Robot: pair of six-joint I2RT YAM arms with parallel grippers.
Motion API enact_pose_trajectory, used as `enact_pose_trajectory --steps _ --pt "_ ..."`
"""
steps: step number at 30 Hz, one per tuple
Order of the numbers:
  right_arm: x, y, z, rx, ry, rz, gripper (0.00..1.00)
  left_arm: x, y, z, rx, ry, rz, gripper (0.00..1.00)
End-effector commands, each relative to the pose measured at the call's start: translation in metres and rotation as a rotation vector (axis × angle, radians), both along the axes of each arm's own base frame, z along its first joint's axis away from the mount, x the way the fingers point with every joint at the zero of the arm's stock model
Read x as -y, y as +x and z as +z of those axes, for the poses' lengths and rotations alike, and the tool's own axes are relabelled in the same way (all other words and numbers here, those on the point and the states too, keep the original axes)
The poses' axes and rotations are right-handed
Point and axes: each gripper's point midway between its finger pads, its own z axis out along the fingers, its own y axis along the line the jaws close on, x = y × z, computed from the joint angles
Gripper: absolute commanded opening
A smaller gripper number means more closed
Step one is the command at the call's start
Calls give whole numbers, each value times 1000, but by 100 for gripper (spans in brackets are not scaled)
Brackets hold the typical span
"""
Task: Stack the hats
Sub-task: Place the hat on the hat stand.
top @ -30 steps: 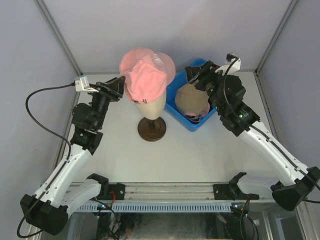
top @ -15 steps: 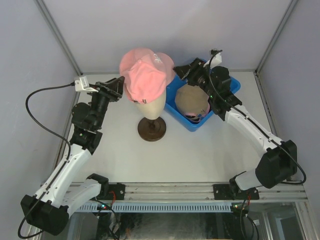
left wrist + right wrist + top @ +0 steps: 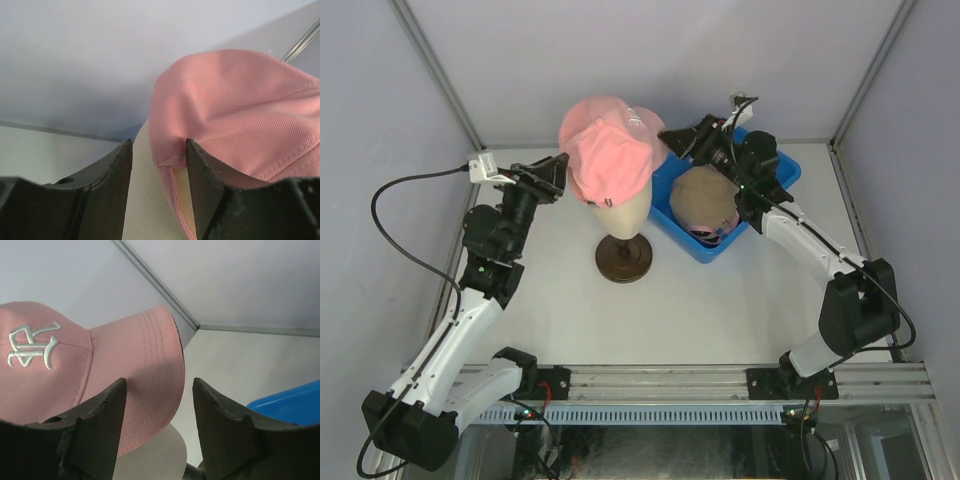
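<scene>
Tabletop (image 3: pixel 720 310) white, walls (image 3: pixel 620 60) grey; left gripper (image 3: pixel 554 175) and right gripper (image 3: pixel 672 140) half-open beside pink cap (image 3: pixel 610 150).

Presenting as a robotics lab test cell. Being boxed in by plain grey panel walls (image 3: pixel 670 60) and aluminium corner posts (image 3: pixel 438 75); housing a white table (image 3: pixel 570 310) with a slotted metal rail (image 3: pixel 650 380) along its near edge; carrying two robot arms (image 3: pixel 470 320) and trailing loose black cable (image 3: pixel 373 212).
</scene>
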Motion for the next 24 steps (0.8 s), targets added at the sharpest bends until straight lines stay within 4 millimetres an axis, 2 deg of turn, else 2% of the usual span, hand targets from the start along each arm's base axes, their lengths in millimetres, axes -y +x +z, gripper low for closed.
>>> enact_pose_trajectory --steps 1,6,10,19,24 --pt "-8 -8 16 111 34 82 56 0 -7 12 28 -17 -22 52" --pt "-11 -11 3 134 35 112 56 -1 -9 8 24 -22 -18 52" --pt "-4 -14 -3 139 36 102 56 -4 -10 6 22 -28 -9 51" --pt "12 -22 -7 147 39 69 56 -3 -9 1 14 -41 -14 51" --pt "11 -19 -12 206 53 80 56 1 -6 -4 1 -33 -25 51"
